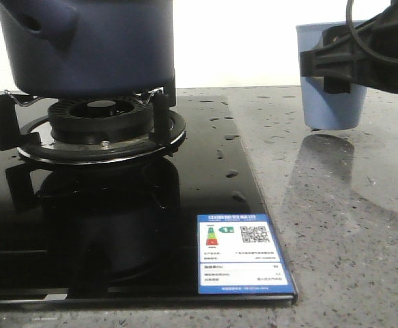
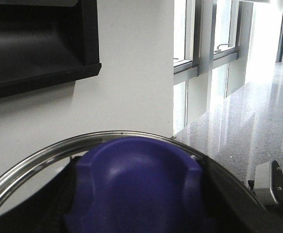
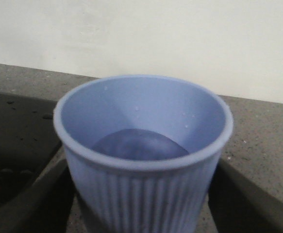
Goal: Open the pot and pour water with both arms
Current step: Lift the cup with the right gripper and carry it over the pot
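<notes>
The dark navy pot [image 1: 89,41] stands on the gas burner [image 1: 100,126] at the left; its top is cut off by the frame. In the left wrist view my left gripper [image 2: 139,208] is shut on the blue knob [image 2: 136,179] of a glass lid with a steel rim [image 2: 34,160]; the pot does not show there. The pale blue ribbed cup [image 1: 332,102] is held just above the counter at the right. My right gripper [image 1: 330,65] has a finger flush against each side of the cup [image 3: 141,194]. Water [image 3: 139,145] lies low in the cup.
The black glass hob [image 1: 117,225] bears water drops and a blue energy label [image 1: 243,254] at its front right corner. The speckled grey counter [image 1: 349,225] runs to the right. A wall is behind; windows [image 2: 199,48] and a black hood [image 2: 34,48] show in the left wrist view.
</notes>
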